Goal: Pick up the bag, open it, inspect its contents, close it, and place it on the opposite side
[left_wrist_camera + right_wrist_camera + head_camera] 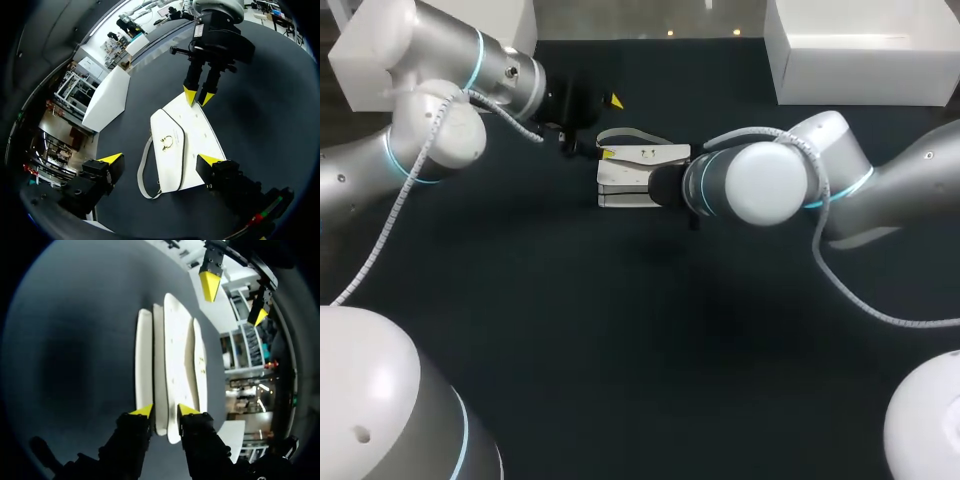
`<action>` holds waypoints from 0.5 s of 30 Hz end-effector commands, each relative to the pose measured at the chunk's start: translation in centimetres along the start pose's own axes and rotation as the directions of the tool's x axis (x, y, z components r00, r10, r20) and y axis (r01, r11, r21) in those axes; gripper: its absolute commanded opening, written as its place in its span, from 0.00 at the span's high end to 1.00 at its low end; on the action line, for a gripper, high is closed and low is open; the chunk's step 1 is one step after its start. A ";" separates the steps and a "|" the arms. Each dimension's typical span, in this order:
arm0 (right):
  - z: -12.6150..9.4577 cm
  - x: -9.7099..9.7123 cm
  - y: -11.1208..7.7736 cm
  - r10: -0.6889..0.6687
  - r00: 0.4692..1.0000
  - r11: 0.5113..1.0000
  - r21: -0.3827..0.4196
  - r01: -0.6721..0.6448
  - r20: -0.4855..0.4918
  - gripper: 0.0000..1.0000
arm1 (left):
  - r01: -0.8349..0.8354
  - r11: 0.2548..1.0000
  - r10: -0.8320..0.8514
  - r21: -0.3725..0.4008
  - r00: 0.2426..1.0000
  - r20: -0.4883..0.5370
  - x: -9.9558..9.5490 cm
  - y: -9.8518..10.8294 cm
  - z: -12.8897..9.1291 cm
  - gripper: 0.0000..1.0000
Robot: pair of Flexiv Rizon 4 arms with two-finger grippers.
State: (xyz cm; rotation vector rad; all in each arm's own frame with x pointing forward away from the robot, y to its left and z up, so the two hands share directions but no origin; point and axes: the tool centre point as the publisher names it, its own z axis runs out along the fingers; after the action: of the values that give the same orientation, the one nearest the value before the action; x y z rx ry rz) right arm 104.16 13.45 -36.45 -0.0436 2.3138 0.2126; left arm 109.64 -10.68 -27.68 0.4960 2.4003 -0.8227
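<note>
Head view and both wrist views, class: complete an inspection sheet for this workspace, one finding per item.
surface: dark table.
job's things: white bag lying on the table, flap closed, strap loose beside it.
clutter: white boxes at far corners.
claws: left claw open over the bag's strap side; right claw shut on the bag's opposite end.
cables: pale cable along each arm.
surroundings: shelves and lab equipment beyond the table.

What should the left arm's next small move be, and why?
Probably lower the left gripper and shut it on the bag. It hangs wide open over the end with the strap, the right gripper is at the opposite edge, and the bag lies flat on the table.
</note>
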 end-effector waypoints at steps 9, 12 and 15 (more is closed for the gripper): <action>0.9 0.2 -0.5 0.020 0.964 1.000 -0.011 -0.017 0.267 0.91 | -0.016 1.000 0.016 0.015 0.999 0.035 0.7 0.4 1.1 0.00; 1.0 0.3 -0.5 0.024 0.963 1.000 -0.012 -0.022 0.269 1.00 | -0.022 1.000 0.022 0.016 0.999 0.039 0.8 0.5 1.3 0.00; 1.0 0.3 -0.6 0.026 0.962 1.000 -0.011 -0.024 0.273 1.00 | -0.030 0.999 0.029 0.018 0.998 0.047 0.8 0.5 1.4 0.00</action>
State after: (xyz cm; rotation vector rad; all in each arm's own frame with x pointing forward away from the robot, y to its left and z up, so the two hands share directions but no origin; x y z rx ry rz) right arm 104.76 13.21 -36.75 -0.0128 2.3146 0.2216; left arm 109.76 -10.96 -28.87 0.5131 2.3528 -0.8261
